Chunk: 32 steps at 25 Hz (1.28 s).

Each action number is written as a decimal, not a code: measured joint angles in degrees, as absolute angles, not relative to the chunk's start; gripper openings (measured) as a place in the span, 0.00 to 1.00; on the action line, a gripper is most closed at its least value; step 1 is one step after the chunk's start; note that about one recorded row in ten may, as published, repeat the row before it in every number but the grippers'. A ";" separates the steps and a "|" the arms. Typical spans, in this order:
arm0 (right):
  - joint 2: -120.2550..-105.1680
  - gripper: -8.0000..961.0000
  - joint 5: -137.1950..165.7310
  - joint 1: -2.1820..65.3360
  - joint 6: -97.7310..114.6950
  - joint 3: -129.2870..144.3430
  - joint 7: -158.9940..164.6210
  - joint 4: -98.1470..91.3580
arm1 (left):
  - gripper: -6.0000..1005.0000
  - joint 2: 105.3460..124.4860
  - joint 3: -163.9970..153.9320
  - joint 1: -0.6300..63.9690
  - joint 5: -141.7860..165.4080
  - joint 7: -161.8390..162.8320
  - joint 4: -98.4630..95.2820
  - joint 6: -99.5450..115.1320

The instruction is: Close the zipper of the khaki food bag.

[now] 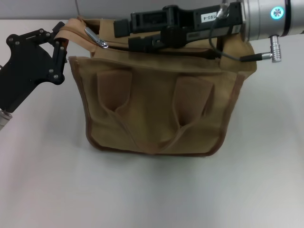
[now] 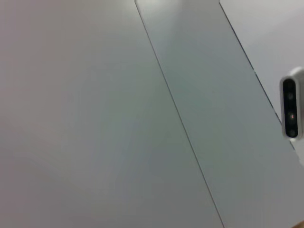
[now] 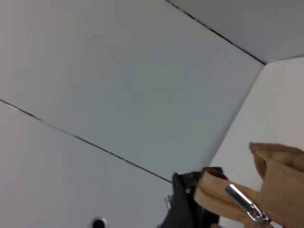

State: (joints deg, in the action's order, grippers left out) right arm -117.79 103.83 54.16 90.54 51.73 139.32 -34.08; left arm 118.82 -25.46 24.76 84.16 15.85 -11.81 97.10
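Note:
The khaki food bag [image 1: 156, 104] stands upright in the middle of the white table, carrying handle facing me. Its zipper runs along the top, and the silver pull tab [image 1: 95, 37] lies free near the bag's left end; the right wrist view also shows the pull tab [image 3: 244, 205]. My left gripper [image 1: 60, 42] is at the bag's upper left corner, shut on the khaki fabric end there [image 3: 211, 189]. My right gripper [image 1: 122, 34] reaches in from the right along the bag's top. It is open, with its tips a little to the right of the pull tab and not touching it.
The bare white table [image 1: 152, 190] surrounds the bag. A grey cable with a metal plug [image 1: 273, 51] hangs from the right arm over the bag's right end. The left wrist view shows only pale panels and a small white device [image 2: 290, 109].

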 joint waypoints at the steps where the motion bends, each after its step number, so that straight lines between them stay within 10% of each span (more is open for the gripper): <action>1: -117.89 0.86 103.85 54.18 90.13 52.13 139.68 -34.07 | 0.02 118.82 -25.40 24.76 84.16 15.83 -11.80 97.37; 32: -119.75 0.86 93.90 54.54 79.29 59.57 132.33 -28.19 | 0.02 118.70 -25.18 24.91 84.20 18.25 -11.98 101.49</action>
